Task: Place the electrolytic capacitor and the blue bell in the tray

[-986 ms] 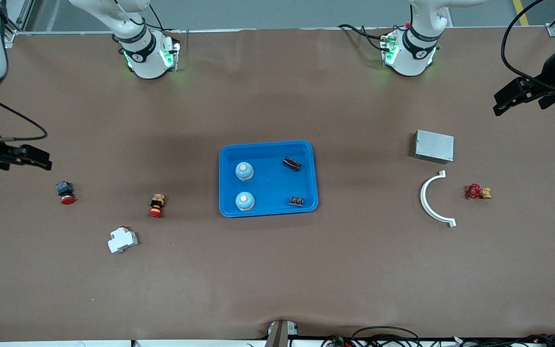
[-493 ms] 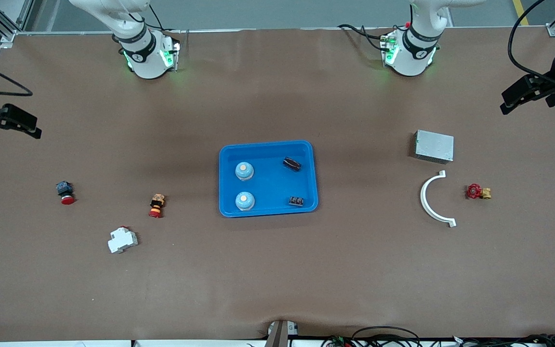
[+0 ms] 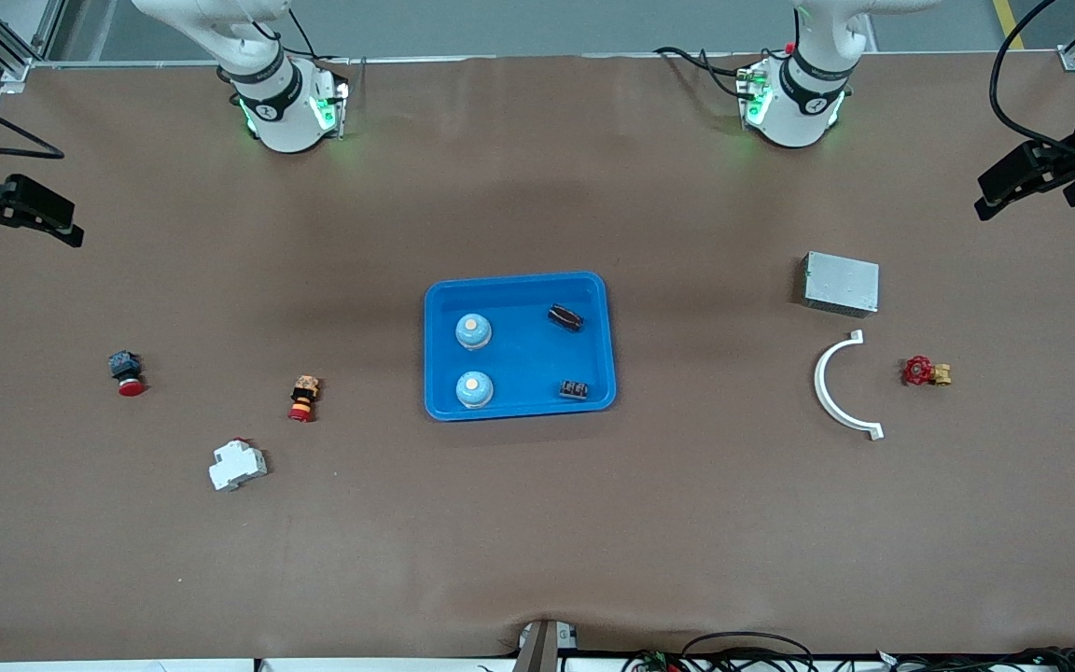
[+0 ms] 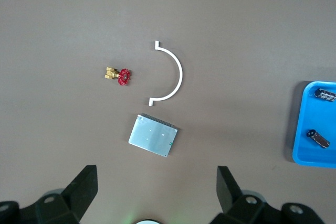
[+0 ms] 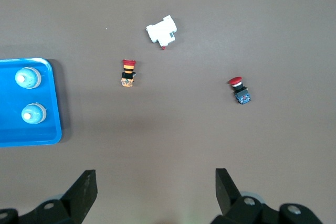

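- Nearest the front camera inside the bright blue shallow rectangular plastic tray (image 3: 519,411) sit one pale blue dome-shaped bell with a cream button on top (image 3: 474,390) at about 7 o'clock from the tray's middle, and one small dark ribbed capacitor (image 3: 575,388) at about 4 o'clock.
- Farther from that camera, the second pale blue dome bell (image 3: 473,330) lies at about 10 o'clock and the second dark cylindrical capacitor (image 3: 565,317) at about 2 o'clock — all four apart from one another, none touching the rim as far as I can tell.
- Judged from this layout, the placing looks finished; nothing blue-domed or capacitor-like shows on the brown table covering (image 3: 537,541) outside the tray.
- Handling, as a judgement: the bells look hard, smooth and rounded, likely to slip — better pinched low across the base than on the dome. The capacitors look light and stiff, prone to rolling; take them across the body, not by the ends.
- Right gripper (image 3: 24,213) is rising high over the table's edge at the right arm's end, fingers spread wide and holding nothing; its wrist view confirms the empty gap (image 5: 155,192).
- Left gripper (image 3: 1027,177) hovers over the left arm's end, fingers fully apart and empty (image 4: 157,192) — this arm is almost still, while the right arm is still rising and drawing back.
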Motion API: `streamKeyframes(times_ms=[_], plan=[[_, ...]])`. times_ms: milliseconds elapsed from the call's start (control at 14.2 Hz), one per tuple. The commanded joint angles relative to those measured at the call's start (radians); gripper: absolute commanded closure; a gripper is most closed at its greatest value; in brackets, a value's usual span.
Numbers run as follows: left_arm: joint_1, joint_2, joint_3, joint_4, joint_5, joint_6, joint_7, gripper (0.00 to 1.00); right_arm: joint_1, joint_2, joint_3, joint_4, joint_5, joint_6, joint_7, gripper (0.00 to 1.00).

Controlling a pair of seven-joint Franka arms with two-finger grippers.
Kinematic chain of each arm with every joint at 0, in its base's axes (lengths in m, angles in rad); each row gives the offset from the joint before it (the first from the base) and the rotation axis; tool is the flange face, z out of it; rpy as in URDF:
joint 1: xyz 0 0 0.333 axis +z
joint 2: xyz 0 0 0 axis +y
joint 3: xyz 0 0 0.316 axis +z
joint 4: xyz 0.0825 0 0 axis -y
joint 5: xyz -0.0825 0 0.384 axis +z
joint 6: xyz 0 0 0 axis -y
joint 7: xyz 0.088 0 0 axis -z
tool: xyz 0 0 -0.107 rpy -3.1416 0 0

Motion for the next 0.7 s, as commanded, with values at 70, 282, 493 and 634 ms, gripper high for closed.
streamKeyframes(times_ms=[70, 282, 493, 634], plan=[[-0.004, -0.006, 0.000, -0.001, -0.009, -0.017, 0.026, 0.00, -0.017, -0.038, -0.004, -0.027, 0.040, 0.003, 0.009, 0.00], [-0.003, -0.006, 0.000, -0.001, -0.009, -0.017, 0.106, 0.00, -0.047, -0.044, -0.006, -0.027, 0.066, 0.006, 0.009, 0.00], [-0.003, -0.005, -0.001, 0.000, -0.012, -0.017, 0.115, 0.00, -0.046, -0.052, -0.022, -0.027, 0.066, 0.015, 0.009, 0.00], [0.001, 0.002, 0.000, 0.000, -0.022, -0.017, 0.115, 0.00, -0.046, -0.053, -0.024, -0.027, 0.064, 0.014, 0.009, 0.00]])
